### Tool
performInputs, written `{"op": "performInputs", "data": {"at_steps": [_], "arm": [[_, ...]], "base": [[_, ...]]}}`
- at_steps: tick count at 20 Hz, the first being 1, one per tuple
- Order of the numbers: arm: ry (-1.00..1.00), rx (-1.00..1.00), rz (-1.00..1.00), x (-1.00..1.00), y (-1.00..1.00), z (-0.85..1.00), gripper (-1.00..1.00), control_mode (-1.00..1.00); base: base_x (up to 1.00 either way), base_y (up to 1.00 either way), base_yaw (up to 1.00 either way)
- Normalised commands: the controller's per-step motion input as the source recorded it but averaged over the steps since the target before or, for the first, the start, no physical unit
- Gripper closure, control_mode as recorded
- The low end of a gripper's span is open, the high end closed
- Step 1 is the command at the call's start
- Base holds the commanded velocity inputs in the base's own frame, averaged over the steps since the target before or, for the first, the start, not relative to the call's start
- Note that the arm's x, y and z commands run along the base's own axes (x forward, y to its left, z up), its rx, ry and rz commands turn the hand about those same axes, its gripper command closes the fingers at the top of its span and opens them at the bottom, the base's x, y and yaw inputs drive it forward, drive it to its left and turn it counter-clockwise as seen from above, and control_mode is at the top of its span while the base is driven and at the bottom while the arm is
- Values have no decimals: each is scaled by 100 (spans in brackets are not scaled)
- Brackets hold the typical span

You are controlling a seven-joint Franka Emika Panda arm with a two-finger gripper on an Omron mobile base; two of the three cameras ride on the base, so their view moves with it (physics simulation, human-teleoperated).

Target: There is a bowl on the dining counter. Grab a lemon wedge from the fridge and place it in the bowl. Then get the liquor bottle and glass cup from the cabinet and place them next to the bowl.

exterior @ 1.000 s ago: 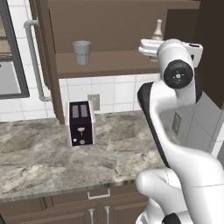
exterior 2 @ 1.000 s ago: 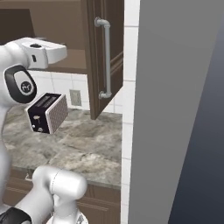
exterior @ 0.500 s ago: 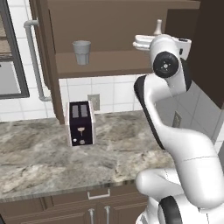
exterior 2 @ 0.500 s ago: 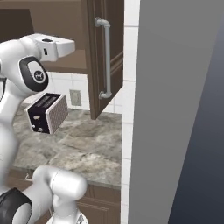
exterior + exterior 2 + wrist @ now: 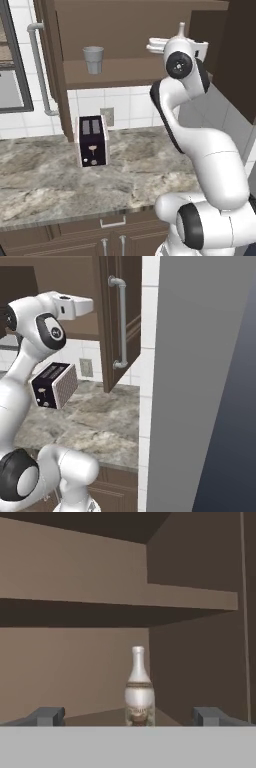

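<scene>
While the tool [image 5: 128,717] stands wide open and holds nothing, the slim pale liquor bottle with a narrow neck [image 5: 139,687] stands upright ahead of it, between its fingertips, inside the dark brown wooden wall cabinet [image 5: 130,30]. The small grey translucent glass cup [image 5: 93,59] sits further left on the same shelf, above a black toaster [image 5: 91,141] on the marble table [image 5: 60,180].

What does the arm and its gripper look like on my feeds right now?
The arm is glossy white with rounded, tube-like links and dark joints: black round caps with a small pale mark at the centre, and black bands where the links meet. The hand is a white boxy block. The gripper has two small dark grey, square-edged finger tips. No cables or lettering show.
</scene>
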Motion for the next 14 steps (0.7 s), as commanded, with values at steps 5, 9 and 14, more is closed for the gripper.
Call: {"op": "performInputs", "data": {"at_steps": [5, 9, 14], "arm": [[10, 0, 0, 55, -21, 0, -100, -100], [10, 5, 0, 26, -46, 4, -100, -100], [4, 7, 0, 18, -42, 16, -100, -100]], "base": [[0, 0, 0], [0, 0, 0], [0, 0, 0]]}}
